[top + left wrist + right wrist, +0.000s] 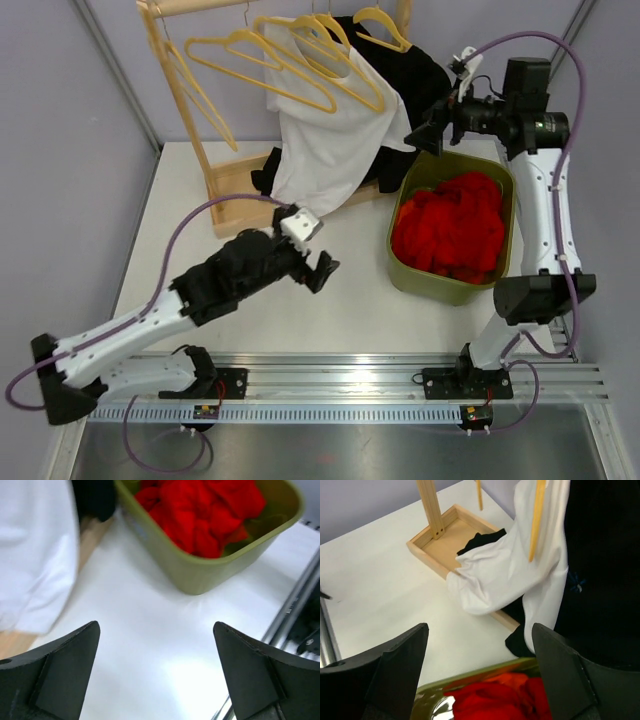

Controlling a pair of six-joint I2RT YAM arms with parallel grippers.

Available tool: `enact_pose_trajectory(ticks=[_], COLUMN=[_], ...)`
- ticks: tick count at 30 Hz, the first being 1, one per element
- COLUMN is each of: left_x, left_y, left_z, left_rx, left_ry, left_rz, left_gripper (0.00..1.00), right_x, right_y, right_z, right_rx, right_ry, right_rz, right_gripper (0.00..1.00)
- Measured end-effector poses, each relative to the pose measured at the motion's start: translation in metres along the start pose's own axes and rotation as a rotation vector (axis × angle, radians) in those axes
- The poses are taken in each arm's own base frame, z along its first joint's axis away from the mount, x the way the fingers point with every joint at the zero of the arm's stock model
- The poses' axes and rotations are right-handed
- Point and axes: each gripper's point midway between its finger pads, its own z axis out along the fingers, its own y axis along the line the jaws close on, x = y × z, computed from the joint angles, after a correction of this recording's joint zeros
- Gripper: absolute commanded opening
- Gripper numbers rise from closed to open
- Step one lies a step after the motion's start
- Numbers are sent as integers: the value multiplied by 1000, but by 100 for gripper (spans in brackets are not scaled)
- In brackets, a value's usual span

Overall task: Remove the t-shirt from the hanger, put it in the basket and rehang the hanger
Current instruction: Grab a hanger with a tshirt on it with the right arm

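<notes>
The left gripper (156, 626) stands wide, its two dark fingers (65, 672) far apart with only bare white table (150, 630) between them and nothing held. The white t-shirt (35, 555) hangs off to the left of those fingers, apart from them; from above, this gripper (312, 255) sits high over the table just in front of the shirt's lower hem, near it but not touching. The right gripper (480, 628) is also spread wide and empty, and past its fingers (395, 675) the t-shirt (492, 580) drapes down onto the base of the wooden rack (432, 510), with a yellow hanger (536, 520) showing against the cloth. Just beside the shirt hangs a black garment (605, 570). Below these fingers lies the rim of the green bin (470, 680), which holds red cloth (495, 697).
</notes>
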Motion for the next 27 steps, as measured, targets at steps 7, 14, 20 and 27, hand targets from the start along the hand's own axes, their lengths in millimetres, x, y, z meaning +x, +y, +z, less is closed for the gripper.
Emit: enact_pose_trajectory(ticks=[7, 14, 20, 27], left_x=[20, 59, 76, 84], left_y=[60, 94, 104, 106], left_z=[-93, -130, -136, -128], left_rx=[-261, -429, -490, -501], left_ry=[-97, -84, -38, 14], left_rz=[74, 101, 118, 137], left_gripper=[99, 99, 99, 99], right_x=[-17, -37, -43, -29], right_y=[-39, -45, -59, -81], right_z=[54, 81, 100, 112], right_rx=[31, 94, 160, 221], right_ry=[-3, -38, -61, -35], right_rz=[-21, -47, -52, -40], right_gripper=[84, 64, 53, 43])
